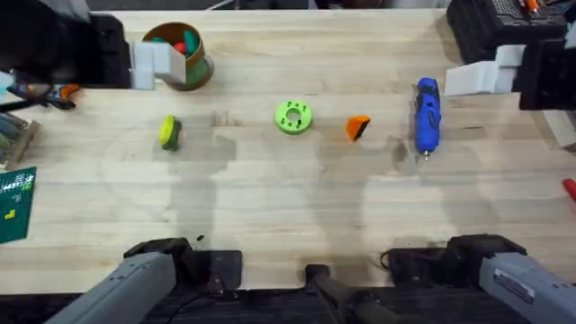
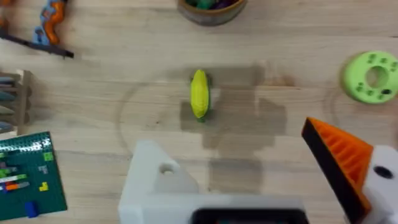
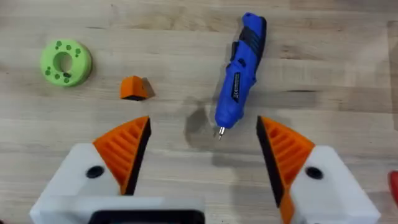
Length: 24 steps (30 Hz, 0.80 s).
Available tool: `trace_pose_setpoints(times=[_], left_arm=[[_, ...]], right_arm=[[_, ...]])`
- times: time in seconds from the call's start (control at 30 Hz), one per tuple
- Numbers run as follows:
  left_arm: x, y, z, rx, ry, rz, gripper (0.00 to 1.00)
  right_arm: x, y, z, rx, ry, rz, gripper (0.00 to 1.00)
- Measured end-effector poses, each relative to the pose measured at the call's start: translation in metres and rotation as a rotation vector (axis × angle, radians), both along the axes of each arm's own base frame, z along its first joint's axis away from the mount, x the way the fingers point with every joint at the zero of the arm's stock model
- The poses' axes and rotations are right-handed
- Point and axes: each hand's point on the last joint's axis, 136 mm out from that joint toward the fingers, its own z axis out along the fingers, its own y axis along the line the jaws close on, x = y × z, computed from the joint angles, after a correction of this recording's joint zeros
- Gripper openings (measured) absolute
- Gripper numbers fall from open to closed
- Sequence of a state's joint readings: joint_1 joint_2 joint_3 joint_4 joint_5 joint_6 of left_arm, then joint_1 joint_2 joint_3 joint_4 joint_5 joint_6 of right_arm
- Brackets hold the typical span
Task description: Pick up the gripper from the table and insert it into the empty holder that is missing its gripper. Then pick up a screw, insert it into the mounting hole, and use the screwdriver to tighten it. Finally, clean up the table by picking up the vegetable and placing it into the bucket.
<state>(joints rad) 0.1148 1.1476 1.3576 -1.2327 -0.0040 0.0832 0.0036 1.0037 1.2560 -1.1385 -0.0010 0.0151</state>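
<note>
Both arms are raised and reaching out from the near edge of the table [image 1: 297,225], their grey links showing at the lower corners of the overhead view and their wrists pointing out over the wood.

The right gripper [image 3: 202,152] is hanging above the table with its jaws wide apart, both orange ribbed pads [image 3: 124,149] in place on their white mounts. The blue screwdriver [image 3: 239,68] is lying just beyond the gap between these jaws, its thin metal bit pointing back toward them and ending close to the far jaw's tip. There is pale lettering running along its body, too small to read. The loose orange wedge [image 3: 134,88] is resting beyond the other jaw, and the green ring with holes [image 3: 66,62] is sitting farther out on that same side.

The left gripper [image 2: 249,165] is also standing open over the wood. One side is carrying an orange pad [image 2: 339,155], while the other is a bare white holder [image 2: 155,180] with a screw hole showing. The yellow-green vegetable [image 2: 199,93] is lying straight ahead of the gap between them, and the bucket [image 2: 211,9] is standing farther ahead still. A green board with small coloured blocks [image 2: 28,180] is lying off beside the bare holder; its markings are not legible.
</note>
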Motion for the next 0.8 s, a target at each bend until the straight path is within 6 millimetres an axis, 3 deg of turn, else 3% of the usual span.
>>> trace_pose_setpoints(times=[0.33,0.8], left_arm=[[0.009,0.019,-0.114,-0.053,0.213,0.048,0.985],[0.036,0.048,-0.186,-0.073,0.342,0.069,0.985]], right_arm=[[0.000,0.000,0.000,0.000,0.000,0.000,0.993],[0.000,0.000,0.000,0.000,0.000,0.000,0.993]])
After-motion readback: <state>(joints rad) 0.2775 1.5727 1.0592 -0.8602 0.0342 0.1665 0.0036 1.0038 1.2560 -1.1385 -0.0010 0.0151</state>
